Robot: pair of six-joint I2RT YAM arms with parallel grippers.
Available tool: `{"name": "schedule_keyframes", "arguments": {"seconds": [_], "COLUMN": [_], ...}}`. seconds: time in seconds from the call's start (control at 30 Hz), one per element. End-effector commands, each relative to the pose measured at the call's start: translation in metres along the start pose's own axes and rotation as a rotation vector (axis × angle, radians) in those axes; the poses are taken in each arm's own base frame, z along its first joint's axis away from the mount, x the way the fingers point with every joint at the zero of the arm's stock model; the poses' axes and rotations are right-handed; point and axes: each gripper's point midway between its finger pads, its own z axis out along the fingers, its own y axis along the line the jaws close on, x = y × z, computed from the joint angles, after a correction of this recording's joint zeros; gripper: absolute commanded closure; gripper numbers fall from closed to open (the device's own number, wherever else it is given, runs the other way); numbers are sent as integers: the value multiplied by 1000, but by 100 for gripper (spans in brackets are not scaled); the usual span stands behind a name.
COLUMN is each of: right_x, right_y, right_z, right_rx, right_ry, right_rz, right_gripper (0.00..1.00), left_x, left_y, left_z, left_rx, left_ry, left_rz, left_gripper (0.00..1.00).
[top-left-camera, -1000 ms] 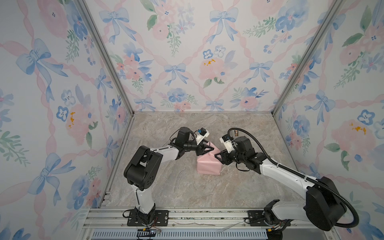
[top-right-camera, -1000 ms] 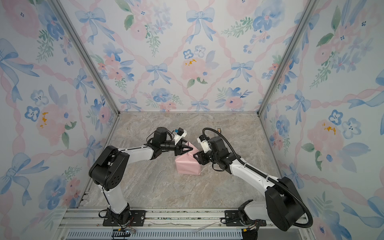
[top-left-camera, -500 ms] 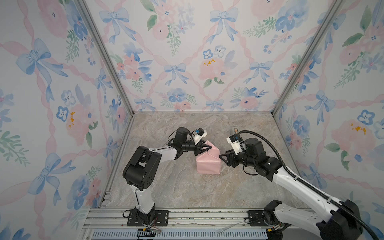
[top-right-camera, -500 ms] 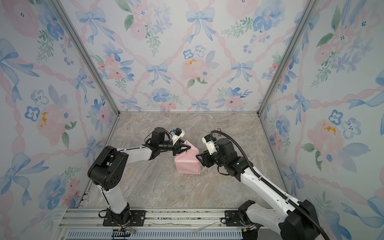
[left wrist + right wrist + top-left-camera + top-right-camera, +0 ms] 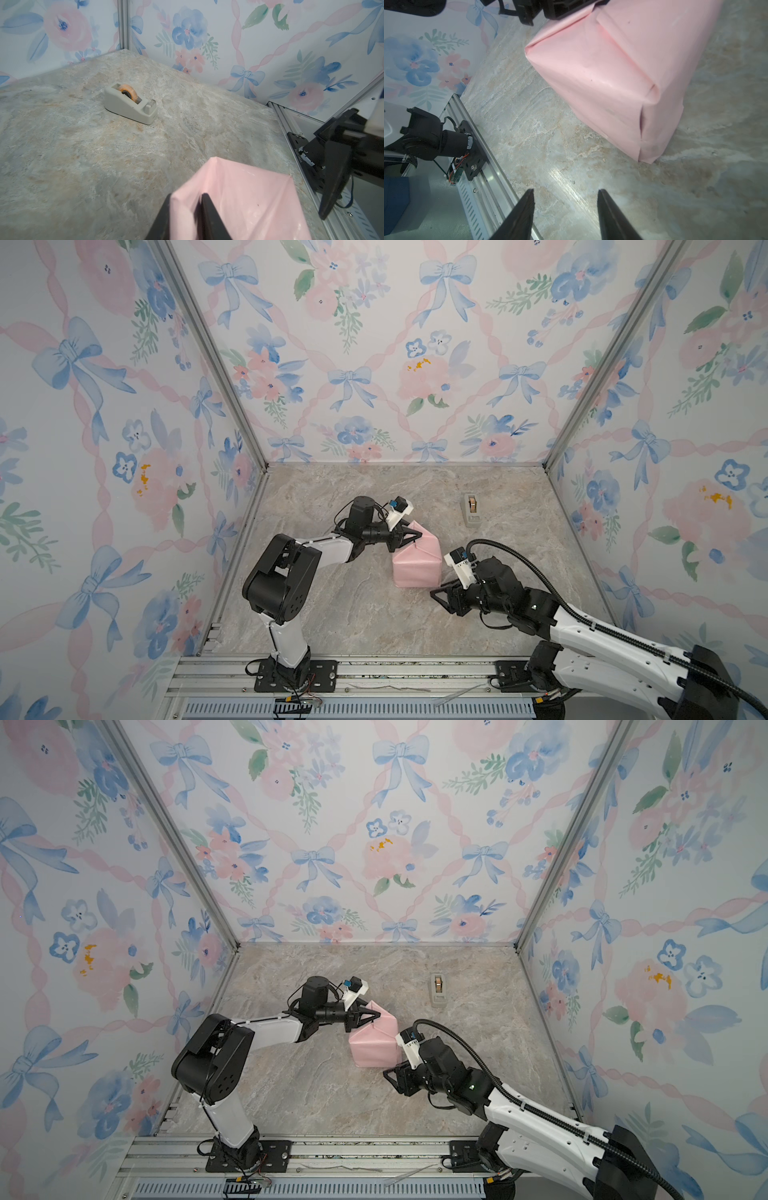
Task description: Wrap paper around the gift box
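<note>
Pink paper (image 5: pixel 415 568), hiding the gift box, stands near the tape dispenser (image 5: pixel 471 511); left gripper (image 5: pixel 187 216) clamps its top fold; right gripper (image 5: pixel 565 191) hovers beyond it from the tape dispenser, fingers apart, empty

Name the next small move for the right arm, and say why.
Probably close the right gripper, open, empty and clear of the pink paper, and bring it back to the paper's right side to press and fold it. The left gripper pinches the paper's raised flap shut, so that fold holds while the side is pressed.
</note>
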Motion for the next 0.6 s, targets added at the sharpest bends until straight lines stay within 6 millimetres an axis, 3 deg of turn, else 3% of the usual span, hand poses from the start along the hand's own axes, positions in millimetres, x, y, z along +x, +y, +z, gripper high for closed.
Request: {"name": "schedule_keyframes", "arguments": {"seconds": [0.0,0.23,0.57], "right_x": [-17,-20,-55], "right_y": [-2,-24,-61], "right_z": [10,31,32], "right_rx": [16,88,139], "right_ry": [-90,-99,-151], "right_rz": [36,78,106], "right_gripper": [49,51,51], "left_x": [19,15,13], "left_y": [-3,0,15], "left_z": [-2,-8,-20], "left_rx": [-31,-83,-264], "left_ry": [51,47,46], "left_rz": [-24,-21,-68], "left_gripper": [75,75,72]}}
